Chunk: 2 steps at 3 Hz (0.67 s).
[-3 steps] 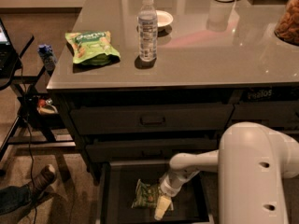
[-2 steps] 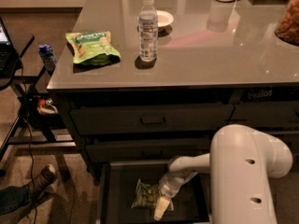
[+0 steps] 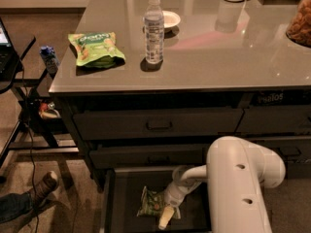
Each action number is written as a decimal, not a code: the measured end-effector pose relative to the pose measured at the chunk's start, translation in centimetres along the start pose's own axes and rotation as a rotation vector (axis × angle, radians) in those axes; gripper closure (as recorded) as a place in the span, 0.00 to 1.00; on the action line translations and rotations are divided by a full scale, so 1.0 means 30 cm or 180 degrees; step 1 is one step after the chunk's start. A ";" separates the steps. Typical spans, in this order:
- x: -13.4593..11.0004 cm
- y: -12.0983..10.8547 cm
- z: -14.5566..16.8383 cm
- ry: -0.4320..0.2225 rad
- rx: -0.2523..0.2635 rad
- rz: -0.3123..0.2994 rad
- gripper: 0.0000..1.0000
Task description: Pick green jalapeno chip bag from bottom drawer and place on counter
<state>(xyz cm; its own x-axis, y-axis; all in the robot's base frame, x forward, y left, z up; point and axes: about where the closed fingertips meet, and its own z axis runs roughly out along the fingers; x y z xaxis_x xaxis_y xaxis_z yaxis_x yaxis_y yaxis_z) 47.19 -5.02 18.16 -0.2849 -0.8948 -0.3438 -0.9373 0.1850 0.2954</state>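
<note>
The green chip bag [image 3: 151,203] lies flat in the bottom drawer [image 3: 125,193], which is pulled out. The claw [image 3: 165,217] is down in the drawer too, right at the bag's near right edge and touching it. So the bag sits just to the left of the claw and a bit farther back. The bag's long side runs from left to right across the drawer, tipped a little. I cannot tell if the claw is spread or pinching the bag. The white arm [image 3: 238,178] bends down from the right and reaches left into the drawer. The desk [image 3: 218,57] is up above.
</note>
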 end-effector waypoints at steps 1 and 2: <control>0.049 -0.065 0.136 0.0019 -0.0057 0.0031 0.00; 0.050 -0.068 0.138 0.0016 -0.0053 0.0035 0.00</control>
<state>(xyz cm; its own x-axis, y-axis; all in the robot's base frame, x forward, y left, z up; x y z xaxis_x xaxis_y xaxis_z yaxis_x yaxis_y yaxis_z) 47.86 -5.04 13.34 -0.2942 -0.8947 -0.3360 -0.9306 0.1881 0.3140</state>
